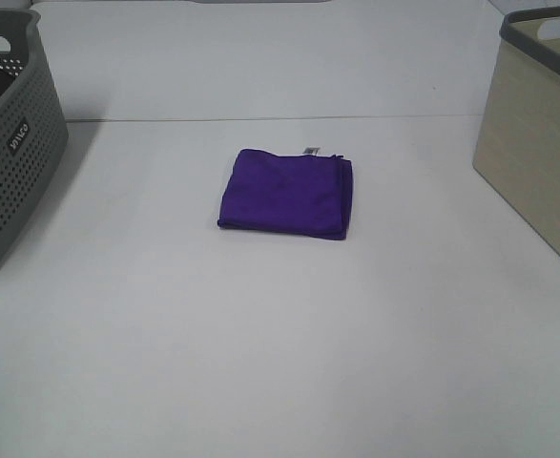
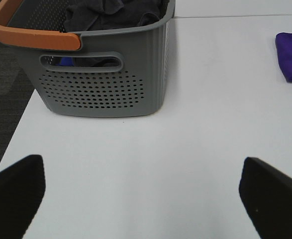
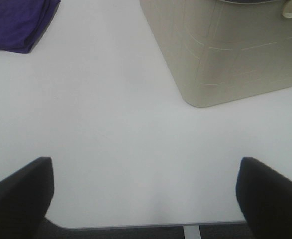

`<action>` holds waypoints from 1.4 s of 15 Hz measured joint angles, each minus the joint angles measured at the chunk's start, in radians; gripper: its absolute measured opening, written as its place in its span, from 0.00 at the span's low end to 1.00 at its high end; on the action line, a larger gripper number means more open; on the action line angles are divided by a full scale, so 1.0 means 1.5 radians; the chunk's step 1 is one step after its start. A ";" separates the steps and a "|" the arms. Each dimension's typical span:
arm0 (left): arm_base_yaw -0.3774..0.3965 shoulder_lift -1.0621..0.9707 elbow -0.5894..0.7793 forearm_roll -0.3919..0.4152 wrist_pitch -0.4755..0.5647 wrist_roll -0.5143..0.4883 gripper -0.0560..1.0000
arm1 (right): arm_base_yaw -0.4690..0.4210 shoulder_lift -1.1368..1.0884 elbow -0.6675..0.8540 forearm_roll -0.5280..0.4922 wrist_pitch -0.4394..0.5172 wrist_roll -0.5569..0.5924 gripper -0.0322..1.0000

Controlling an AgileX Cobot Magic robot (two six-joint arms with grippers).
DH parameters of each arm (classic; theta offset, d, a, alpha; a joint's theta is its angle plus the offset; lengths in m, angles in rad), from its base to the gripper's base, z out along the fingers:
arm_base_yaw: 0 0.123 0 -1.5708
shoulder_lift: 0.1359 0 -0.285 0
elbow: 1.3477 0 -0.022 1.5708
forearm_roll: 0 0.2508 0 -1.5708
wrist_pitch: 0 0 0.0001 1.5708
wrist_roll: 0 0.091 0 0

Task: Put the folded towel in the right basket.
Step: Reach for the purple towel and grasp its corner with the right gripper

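A folded purple towel (image 1: 286, 194) lies flat on the white table (image 1: 260, 343), near its middle. It also shows at the edge of the left wrist view (image 2: 291, 57) and of the right wrist view (image 3: 17, 22). The beige right basket (image 1: 537, 143) stands at the right edge; its side fills part of the right wrist view (image 3: 230, 50). My left gripper (image 2: 143, 199) is open, over bare table in front of the grey basket. My right gripper (image 3: 145, 196) is open, over the table's front edge near the beige basket. Neither arm shows in the exterior view.
A grey perforated basket (image 1: 8, 143) with an orange handle (image 2: 31, 35) stands at the left, holding dark cloths (image 2: 111, 12). The table's front edge (image 3: 136, 226) shows in the right wrist view.
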 joint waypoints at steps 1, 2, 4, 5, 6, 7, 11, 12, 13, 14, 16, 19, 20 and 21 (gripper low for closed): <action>0.000 0.000 0.000 0.000 0.000 0.000 0.99 | 0.000 0.000 0.000 0.000 0.000 0.000 0.96; 0.000 0.000 0.000 0.000 0.000 0.000 0.99 | 0.000 0.000 0.000 0.000 0.000 0.000 0.96; 0.000 0.000 0.000 0.000 0.000 0.000 0.99 | 0.000 0.000 0.000 0.000 0.000 0.000 0.96; 0.000 0.000 0.000 0.000 0.000 0.000 0.99 | 0.000 0.000 0.000 0.000 0.000 0.000 0.96; 0.000 0.000 0.000 0.000 0.000 0.000 0.99 | 0.000 0.000 0.000 0.000 0.000 0.000 0.96; 0.000 0.000 0.000 0.000 0.000 0.000 0.99 | 0.000 0.000 0.000 0.000 0.000 0.000 0.96; 0.000 0.000 0.000 0.000 0.000 0.000 0.99 | 0.000 0.000 0.000 0.000 0.000 0.000 0.96; 0.000 0.000 0.000 0.000 0.000 0.000 0.99 | 0.000 0.000 0.000 0.000 0.000 0.000 0.96; 0.000 0.000 0.000 0.000 0.000 0.000 0.99 | 0.000 0.000 0.000 0.000 0.000 0.000 0.96; 0.000 0.000 0.000 0.000 0.000 0.000 0.99 | 0.000 0.000 0.000 0.000 0.000 0.000 0.96; 0.000 0.000 0.000 0.000 0.000 0.000 0.99 | 0.000 0.000 0.000 0.000 0.000 0.000 0.96; 0.000 0.000 0.000 0.000 0.000 0.000 0.99 | 0.000 0.000 0.000 0.000 0.000 0.000 0.96; 0.000 0.000 0.000 0.000 0.000 0.000 0.99 | 0.000 0.000 0.000 0.000 0.000 0.000 0.96; 0.000 0.000 0.000 0.000 0.000 0.000 0.99 | 0.000 0.000 0.000 0.000 0.000 0.000 0.96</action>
